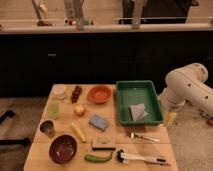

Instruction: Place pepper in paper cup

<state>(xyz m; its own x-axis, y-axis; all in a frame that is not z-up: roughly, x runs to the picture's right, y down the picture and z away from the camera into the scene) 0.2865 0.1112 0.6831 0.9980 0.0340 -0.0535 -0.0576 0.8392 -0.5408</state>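
Pepper is closest, lying flat at the bottom center of the wooden table, btw the dark red bowl on its left and a white-handled brush on its right, w/ a small brown block just above it. Paper cup is way off at the table's upper left corner, upright, next to a dark bunch of smth and an orange bowl. So pepper and cup are well apart, pretty much opposite ends. In btw: a light-green cup, a dark grey cup, a pale yellow veg and a blue sponge. Green tray sits upper right w/ a grey folded piece in it. Robot's white arm comes in from the right edge of the frame, and the gripper is held high just beside the tray's right rim, well apart from the pepper. Can't tell how open it is or if it's got anything.
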